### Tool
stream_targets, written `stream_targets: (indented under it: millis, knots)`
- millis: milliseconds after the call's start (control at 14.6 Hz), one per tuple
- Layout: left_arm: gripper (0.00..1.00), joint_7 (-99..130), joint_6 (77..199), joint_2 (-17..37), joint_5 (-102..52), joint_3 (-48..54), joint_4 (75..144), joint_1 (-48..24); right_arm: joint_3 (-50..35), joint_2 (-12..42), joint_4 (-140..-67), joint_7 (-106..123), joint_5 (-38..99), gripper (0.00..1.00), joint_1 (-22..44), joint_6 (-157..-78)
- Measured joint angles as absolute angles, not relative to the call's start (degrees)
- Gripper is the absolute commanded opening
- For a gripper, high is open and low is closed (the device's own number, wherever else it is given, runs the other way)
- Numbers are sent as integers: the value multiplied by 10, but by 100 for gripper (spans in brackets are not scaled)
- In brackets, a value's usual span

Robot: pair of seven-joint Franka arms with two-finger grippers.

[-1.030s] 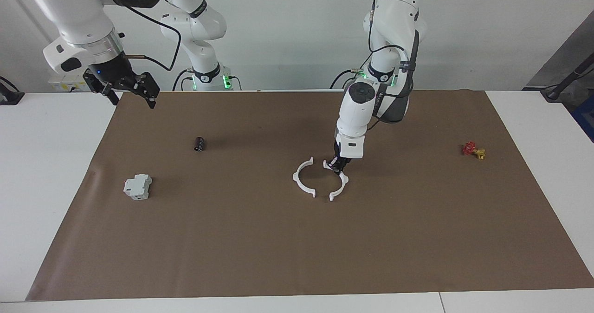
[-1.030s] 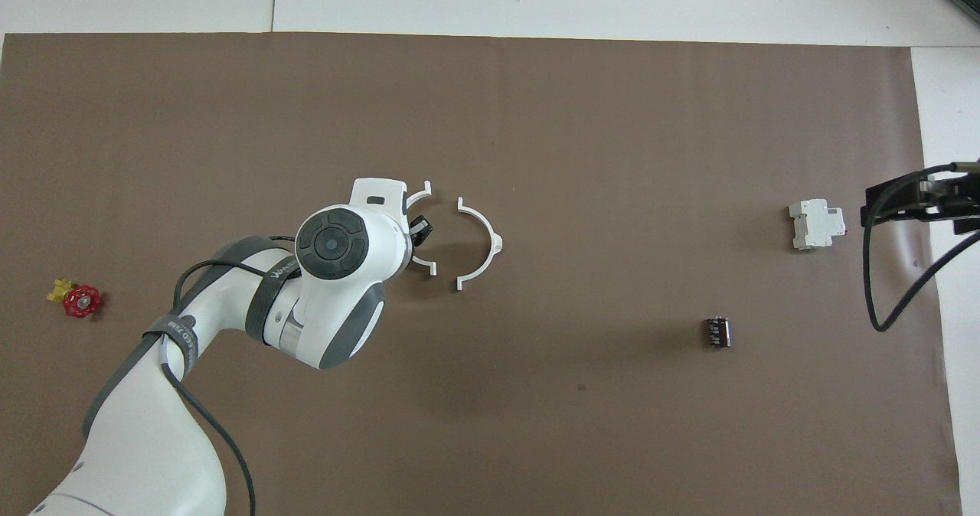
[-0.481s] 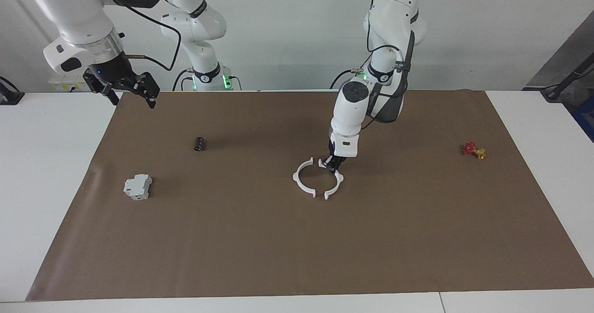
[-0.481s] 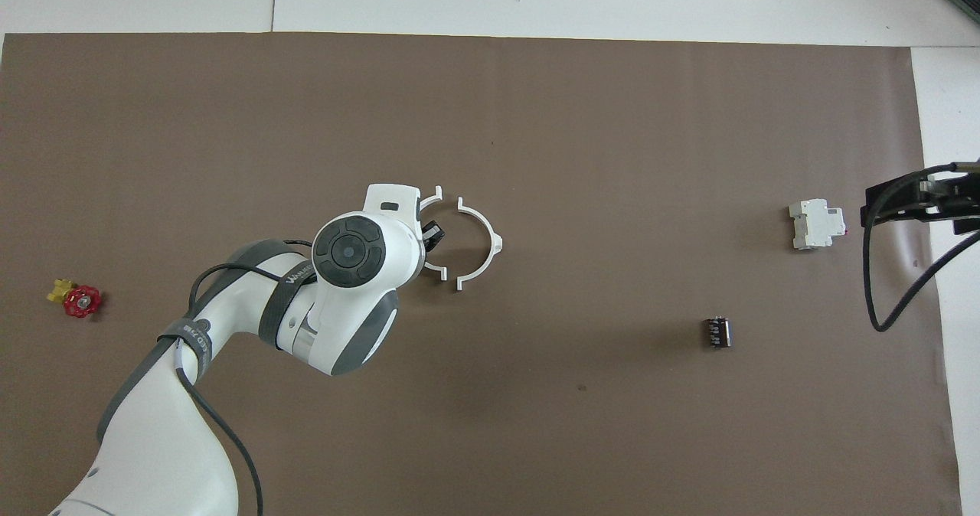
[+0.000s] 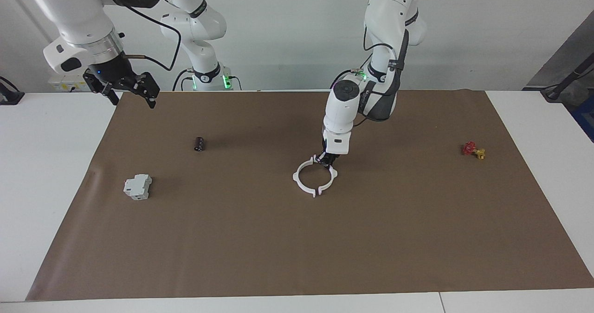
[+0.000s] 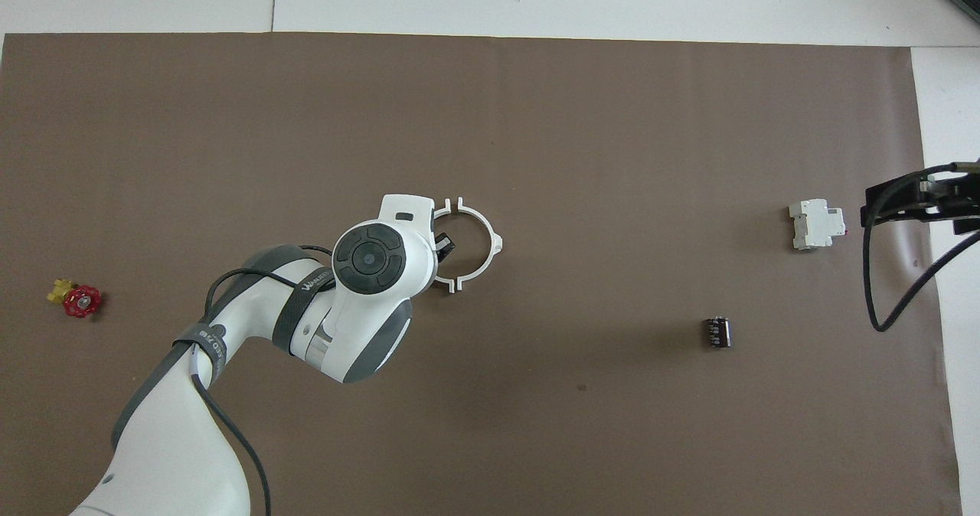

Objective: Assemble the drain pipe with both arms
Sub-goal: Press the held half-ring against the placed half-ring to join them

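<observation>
The drain pipe's two white half-rings lie on the brown mat (image 5: pixel 297 238) near the table's middle. Their end tabs meet, or nearly meet, so they make one ring. My left gripper (image 5: pixel 326 160) reaches down from the left arm and is shut on the half-ring (image 5: pixel 331 182) toward the left arm's end. The other half-ring (image 5: pixel 299 183) lies free beside it. In the overhead view the left gripper (image 6: pixel 442 242) and its arm hide most of the held half (image 6: pixel 439 211); the free half (image 6: pixel 488 233) shows whole. My right gripper (image 5: pixel 132 92) waits open in the air over the mat's edge at the right arm's end, also seen in the overhead view (image 6: pixel 919 202).
A grey-white boxy block (image 5: pixel 138 186) lies toward the right arm's end, with a small black cylinder (image 5: pixel 199 143) nearer to the robots. A red-and-yellow valve (image 5: pixel 473 149) lies toward the left arm's end.
My left gripper has slid its half-ring across the mat toward the other half; the gap between them has closed into a ring. The right arm has not moved.
</observation>
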State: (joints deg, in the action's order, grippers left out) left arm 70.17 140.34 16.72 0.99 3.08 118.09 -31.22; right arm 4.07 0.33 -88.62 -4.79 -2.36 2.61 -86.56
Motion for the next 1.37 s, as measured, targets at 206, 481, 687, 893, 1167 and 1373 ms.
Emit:
stream_targets:
  millis: [206,481,687,893,1167,1373]
  knots:
    - [0,729,1391,173,32,29,1174,-320,41,3,-886,-48,-24,100,26,-866]
    - [0,754,1373,180,50,26,1154,-326,41,3,-886,-48,-24,100,26,-866]
    - [0,763,1363,183,53,25,1140,-326,41,3,-886,-48,-24,100,26,-866]
    - [0,764,1362,187,56,25,1137,-326,41,3,-886,-48,-24,100,26,-866]
    - [0,768,1361,188,75,25,1137,-326,41,3,-886,-48,-24,100,26,-866]
    - [0,768,1361,188,76,25,1137,-326,41,3,-886,-48,-24,100,26,-866]
